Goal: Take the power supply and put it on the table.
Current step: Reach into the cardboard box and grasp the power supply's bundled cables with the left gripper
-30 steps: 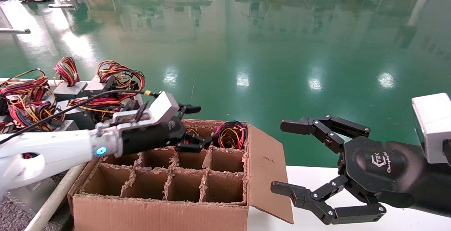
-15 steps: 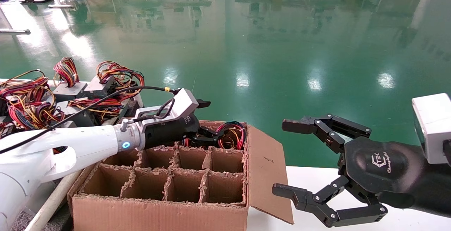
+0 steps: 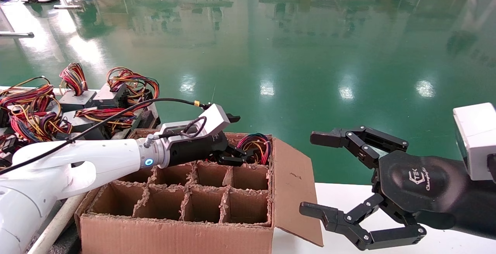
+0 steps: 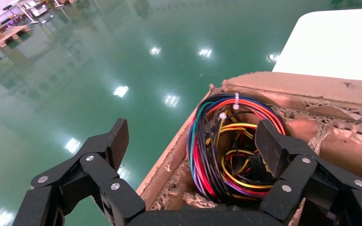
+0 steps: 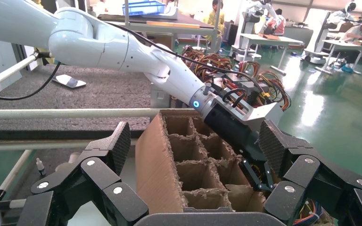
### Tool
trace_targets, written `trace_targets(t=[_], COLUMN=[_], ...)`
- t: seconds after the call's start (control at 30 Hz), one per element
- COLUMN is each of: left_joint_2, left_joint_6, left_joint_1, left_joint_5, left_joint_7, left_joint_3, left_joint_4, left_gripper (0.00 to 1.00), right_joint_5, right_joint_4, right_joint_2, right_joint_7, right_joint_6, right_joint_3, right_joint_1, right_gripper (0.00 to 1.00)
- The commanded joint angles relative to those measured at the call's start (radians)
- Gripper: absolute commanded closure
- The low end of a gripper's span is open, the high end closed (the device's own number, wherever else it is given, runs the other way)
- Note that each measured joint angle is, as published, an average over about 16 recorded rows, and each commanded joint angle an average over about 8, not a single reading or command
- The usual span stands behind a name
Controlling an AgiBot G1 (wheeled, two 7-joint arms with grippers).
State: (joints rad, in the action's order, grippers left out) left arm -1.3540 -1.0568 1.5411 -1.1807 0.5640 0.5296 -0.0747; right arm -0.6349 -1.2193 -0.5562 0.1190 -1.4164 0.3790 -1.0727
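Note:
Only the looped red, yellow, black and purple wire bundle of the power supply (image 3: 256, 148) shows, sticking out of the far right cell of the cardboard box (image 3: 174, 227); its metal body is hidden in the cell. My left gripper (image 3: 241, 137) hovers open right at that cell. In the left wrist view the wire bundle (image 4: 221, 150) lies between the spread fingers of the left gripper (image 4: 194, 139), one finger outside the box wall (image 4: 167, 162). My right gripper (image 3: 312, 173) hangs open over the white table (image 3: 341, 196), apart from the box.
The box has several divider cells that look empty (image 3: 201, 203), and an open flap (image 3: 294, 184) leans toward the table. More grey units with wire bundles (image 3: 77, 99) are piled at the left. Green floor lies beyond.
My left gripper has moved rightward along the box's far row, from the middle cell to the wire bundle in the far right cell. The right arm has stayed put.

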Motion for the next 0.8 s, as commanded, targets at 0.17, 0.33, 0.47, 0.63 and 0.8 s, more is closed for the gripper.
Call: trace_targets(t=[0.17,0.33,0.47,0.63,0.8], left_joint_2=[-0.004,-0.006,-0.006,-0.007,-0.007], left_joint_6=[0.014,0.023,0.032,0.045,0.055], left_joint_1=[-0.006,-0.014,-0.018,-0.02,-0.022], left_joint_5=[-0.01,-0.013,-0.01,-0.002,0.009], left_joint_7=[0.0,-0.002,-0.007,-0.013,-0.019], left_joint_3=[0.018,0.036,0.049,0.064,0.079], left_joint_4=[-0.027,-0.047,-0.059,-0.072,-0.081], left_gripper=[1.0,1.0,1.0,1.0,1.0], right_joint_5=[0.0,0.0,0.0,0.0,0.0], right_joint_4=[0.0,0.0,0.0,0.0,0.0], right_joint_2=[0.0,0.0,0.0,0.0,0.0], right_joint_7=[0.0,0.0,0.0,0.0,0.0], right_joint_6=[0.0,0.0,0.0,0.0,0.0], right_joint_3=[0.0,0.0,0.0,0.0,0.0], right_joint_1=[0.0,0.0,0.0,0.0,0.0], right_gripper=[0.0,0.0,0.0,0.0,0.0])
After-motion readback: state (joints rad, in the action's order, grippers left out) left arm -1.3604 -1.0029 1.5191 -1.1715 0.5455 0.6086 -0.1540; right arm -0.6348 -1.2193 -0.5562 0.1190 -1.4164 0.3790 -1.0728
